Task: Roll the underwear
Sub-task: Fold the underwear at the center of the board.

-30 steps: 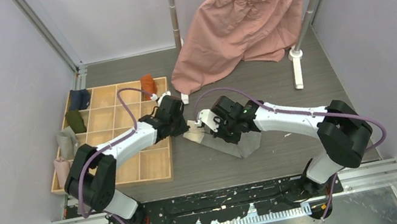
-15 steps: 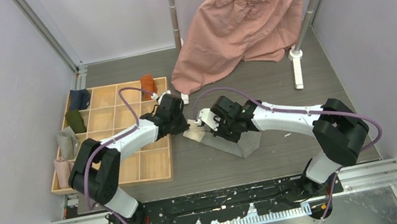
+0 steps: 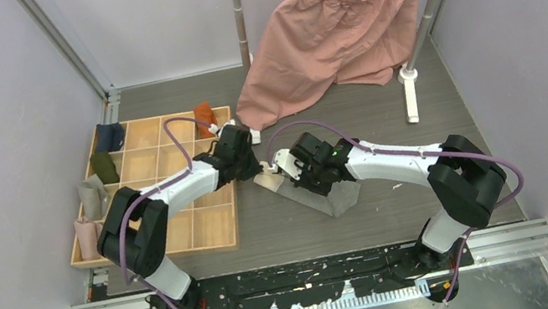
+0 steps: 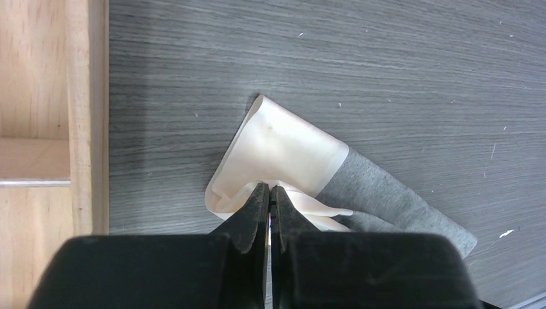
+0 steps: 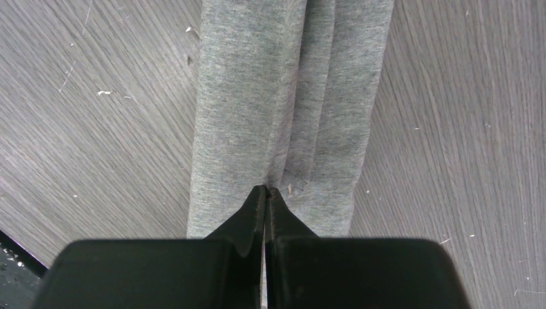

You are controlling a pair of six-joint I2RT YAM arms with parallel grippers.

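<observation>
**Grey garment pinned at two points for the roll**

Grey underwear [image 3: 336,199] is laid on the bench [image 3: 285,237] as a long folded strip, just beside the wooden tray [image 3: 185,247]. Its cream trim [image 4: 283,145] is doubled over at the end nearest the tray. That fold is pinched by the left end effector [image 4: 269,188], whose fingers are pressed together on the cream cloth. This hold is judged to start the first turn of the roll. Further along, a small pucker of the grey fabric is nipped by the right end effector [image 5: 266,190], fingers likewise shut. The strip is apparently kept taut and straight in this way.

Rust-orange underwear [image 3: 204,117] is seen in a far compartment of the tray. Pink shorts [image 3: 326,35] are hung behind, well apart. The tray edge is close to the left wrist and could be struck. Little room is left between the two end effectors.
</observation>
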